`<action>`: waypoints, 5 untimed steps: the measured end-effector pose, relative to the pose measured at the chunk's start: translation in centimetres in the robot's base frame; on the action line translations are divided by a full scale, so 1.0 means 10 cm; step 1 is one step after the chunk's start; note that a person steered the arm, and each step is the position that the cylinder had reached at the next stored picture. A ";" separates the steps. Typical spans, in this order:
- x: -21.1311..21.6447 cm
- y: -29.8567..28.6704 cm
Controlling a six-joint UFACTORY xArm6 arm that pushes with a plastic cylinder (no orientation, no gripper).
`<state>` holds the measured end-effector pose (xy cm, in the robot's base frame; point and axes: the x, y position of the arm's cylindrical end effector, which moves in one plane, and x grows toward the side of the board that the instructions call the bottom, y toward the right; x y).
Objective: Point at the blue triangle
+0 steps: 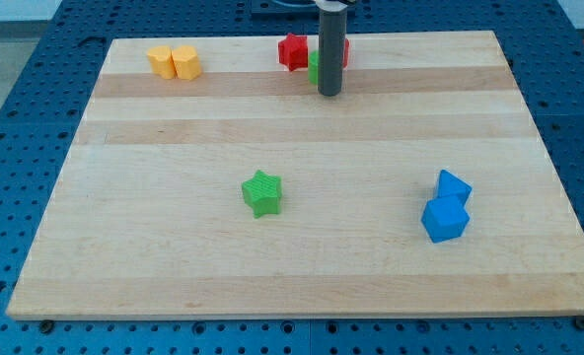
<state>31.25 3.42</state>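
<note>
The blue triangle (454, 185) lies at the view's right, touching the top of a blue cube (444, 219) just below it. My tip (329, 93) is near the view's top centre, far up and to the left of the blue triangle. The rod stands in front of a green block (315, 67), mostly hidden, and a red block (345, 49) behind it.
A red star-like block (293, 51) sits left of the rod. Two yellow blocks (160, 60) (185, 62) touch each other at the top left. A green star (262, 192) lies near the board's centre. The wooden board (124, 276) rests on a blue perforated table.
</note>
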 end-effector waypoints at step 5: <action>0.34 0.06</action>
<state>34.70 4.02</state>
